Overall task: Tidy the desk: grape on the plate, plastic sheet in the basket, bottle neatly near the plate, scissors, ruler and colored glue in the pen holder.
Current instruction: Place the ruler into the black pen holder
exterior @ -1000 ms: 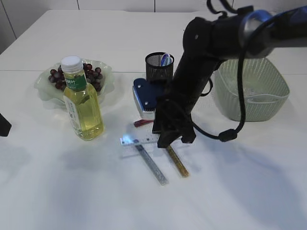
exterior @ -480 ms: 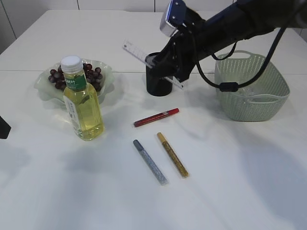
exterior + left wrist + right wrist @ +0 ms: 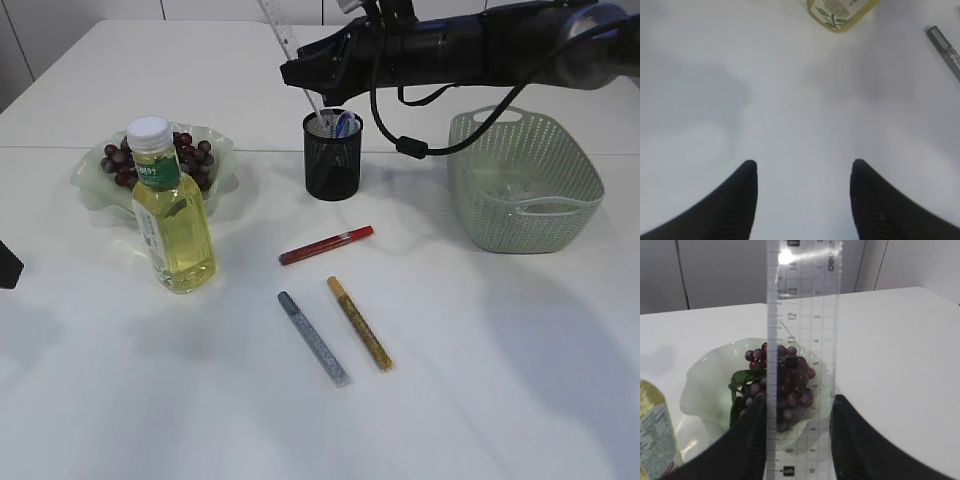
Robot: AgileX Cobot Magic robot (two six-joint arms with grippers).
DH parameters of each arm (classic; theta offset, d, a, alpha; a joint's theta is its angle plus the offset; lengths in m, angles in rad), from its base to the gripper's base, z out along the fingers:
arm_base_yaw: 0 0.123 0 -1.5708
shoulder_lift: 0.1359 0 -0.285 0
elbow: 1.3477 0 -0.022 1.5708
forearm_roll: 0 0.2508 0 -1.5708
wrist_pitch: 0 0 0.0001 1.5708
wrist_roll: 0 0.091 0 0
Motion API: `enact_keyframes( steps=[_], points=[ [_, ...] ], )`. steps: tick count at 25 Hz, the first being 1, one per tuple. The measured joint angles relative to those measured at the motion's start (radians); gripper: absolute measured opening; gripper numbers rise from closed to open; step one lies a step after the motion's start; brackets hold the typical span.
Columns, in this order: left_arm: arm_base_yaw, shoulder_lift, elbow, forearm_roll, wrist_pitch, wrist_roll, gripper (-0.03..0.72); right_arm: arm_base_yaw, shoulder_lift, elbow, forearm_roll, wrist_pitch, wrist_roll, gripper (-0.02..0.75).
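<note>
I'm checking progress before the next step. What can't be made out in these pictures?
- Pen holder contents: exterior view, dark mesh hides the ruler tip and the scissors.
- Basket contents: exterior view, wall hides the plastic sheet.
- Bottle: left wrist view, cut off by top edge.

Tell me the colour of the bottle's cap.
White. The bottle has a white cap above a green neck label, clearest in the exterior view.

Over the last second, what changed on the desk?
The right gripper lifted the ruler off the table near the glue sticks and carried it back to the pen holder; its lower end now dips in. The bottle, grapes, three glue sticks and basket stayed put.
</note>
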Motion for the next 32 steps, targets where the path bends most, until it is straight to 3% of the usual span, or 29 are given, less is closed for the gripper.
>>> enact_keyframes(
  steps=[11, 24, 32],
  points=[
    [0.000, 0.000, 0.000, 0.000, 0.000, 0.000, 0.432, -0.016, 0.175, -0.193, 0.215, -0.017, -0.045, 0.299],
    [0.000, 0.000, 0.000, 0.000, 0.002, 0.000, 0.432, -0.017, 0.327, -0.361, 0.236, -0.116, -0.069, 0.300],
    [0.000, 0.000, 0.000, 0.000, 0.000, 0.000, 0.432, -0.018, 0.351, -0.373, 0.239, -0.128, -0.066, 0.321]
  ],
)
